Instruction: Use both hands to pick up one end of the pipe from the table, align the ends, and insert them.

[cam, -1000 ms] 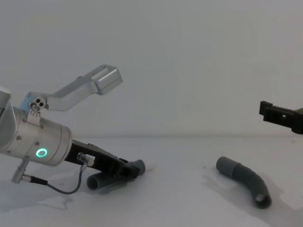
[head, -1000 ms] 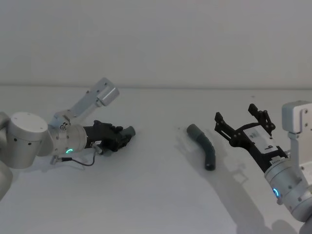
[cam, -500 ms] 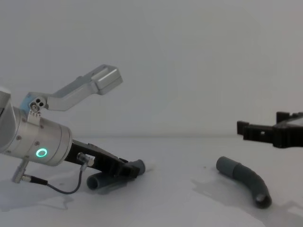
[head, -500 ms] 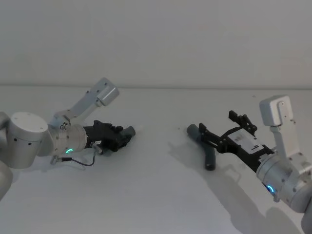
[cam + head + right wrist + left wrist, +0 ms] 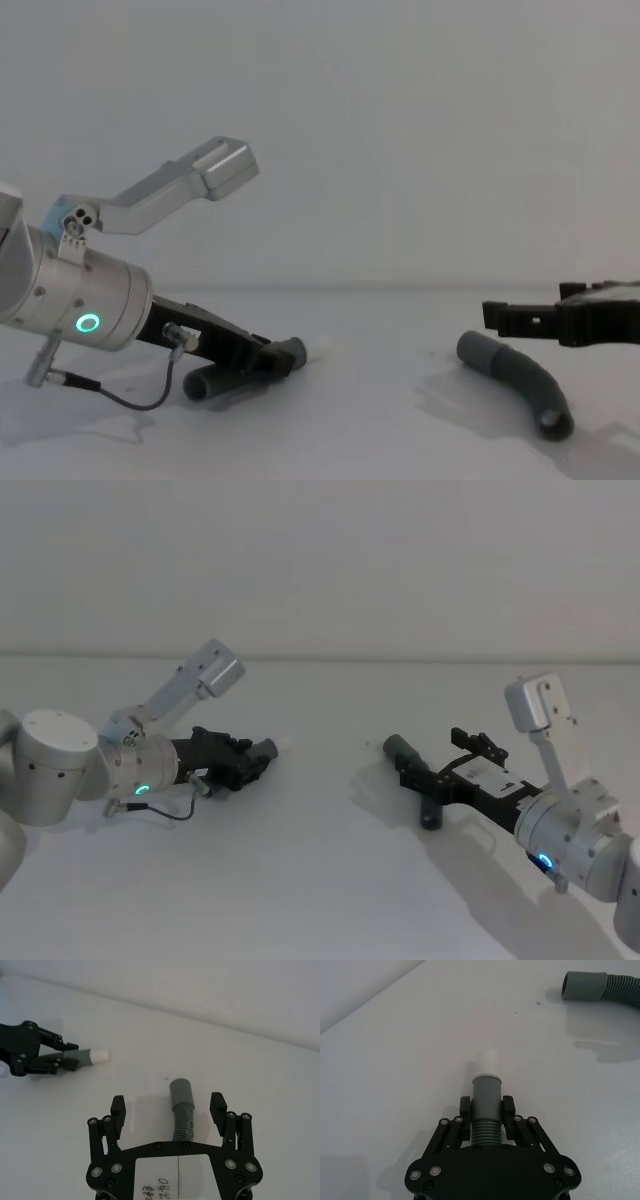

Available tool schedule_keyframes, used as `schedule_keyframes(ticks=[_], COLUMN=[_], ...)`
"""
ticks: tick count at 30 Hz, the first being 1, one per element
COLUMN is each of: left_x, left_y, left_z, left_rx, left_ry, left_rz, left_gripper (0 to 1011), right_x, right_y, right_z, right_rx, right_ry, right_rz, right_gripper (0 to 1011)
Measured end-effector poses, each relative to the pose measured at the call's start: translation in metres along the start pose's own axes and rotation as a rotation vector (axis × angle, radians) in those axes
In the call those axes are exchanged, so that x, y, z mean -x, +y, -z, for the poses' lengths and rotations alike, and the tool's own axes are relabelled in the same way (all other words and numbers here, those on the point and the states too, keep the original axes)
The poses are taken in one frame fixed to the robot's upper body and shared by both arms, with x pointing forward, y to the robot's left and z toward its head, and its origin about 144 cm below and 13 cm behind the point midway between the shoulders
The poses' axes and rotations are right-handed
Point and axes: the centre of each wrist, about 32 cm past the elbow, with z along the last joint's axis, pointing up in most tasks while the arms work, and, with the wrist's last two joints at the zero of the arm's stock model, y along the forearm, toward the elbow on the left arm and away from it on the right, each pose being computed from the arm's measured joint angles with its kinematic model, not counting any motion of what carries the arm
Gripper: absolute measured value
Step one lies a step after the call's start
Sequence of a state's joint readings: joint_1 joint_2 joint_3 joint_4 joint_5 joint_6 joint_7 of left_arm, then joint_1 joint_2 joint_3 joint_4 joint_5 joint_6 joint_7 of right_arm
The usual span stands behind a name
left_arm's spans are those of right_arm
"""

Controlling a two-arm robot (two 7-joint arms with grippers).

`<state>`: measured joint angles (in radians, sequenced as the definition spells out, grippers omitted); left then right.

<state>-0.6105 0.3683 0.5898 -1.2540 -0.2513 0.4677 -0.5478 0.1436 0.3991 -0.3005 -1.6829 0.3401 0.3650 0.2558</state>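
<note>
Left gripper [image 5: 486, 1110]: found low over the left part of the table [image 5: 320, 890], closed narrowly on the spigot-ended pipe piece [image 5: 485, 1127]; the collar just ahead of the corrugated section was clamped between both jaws. The whitish tip [image 5: 488, 1061] was seen projecting beyond the fingertips, pointed toward the other piece. In the chest view the rear end of this piece was observed down at the table surface, with the collar end somewhat higher; whether the piece was lifted clear could not be determined.

Right gripper [image 5: 168, 1105]: found over the right part of the table, its jaws spread wide and nothing gripped. In the right wrist view 1 jaw was seen on each side of the socket-ended pipe piece [image 5: 183, 1119], with clear gaps to the pipe on both sides. In the chest view the gripper was recorded just above that piece, apart from it.

Socket-ended pipe piece: observed lying flat on the table, gently curved; its socket collar [image 5: 402, 747] was directed toward the left gripper, and its plain end was nearer the robot.

The 2 pipe pieces were noted well apart, unjoined.
</note>
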Motion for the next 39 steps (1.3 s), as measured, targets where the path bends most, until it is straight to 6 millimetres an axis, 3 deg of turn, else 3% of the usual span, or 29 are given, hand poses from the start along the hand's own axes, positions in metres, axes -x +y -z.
schedule_keyframes(ticks=[39], left_x=[0.000], left_y=[0.000], left_z=[0.000], left_rx=[0.000], left_ry=[0.000], left_rz=[0.000], left_gripper=[365], right_x=[-0.016], right_y=[0.029], right_z=[0.008], right_rx=[0.147], right_ry=[0.019], right_rz=[-0.043], right_gripper=[1001])
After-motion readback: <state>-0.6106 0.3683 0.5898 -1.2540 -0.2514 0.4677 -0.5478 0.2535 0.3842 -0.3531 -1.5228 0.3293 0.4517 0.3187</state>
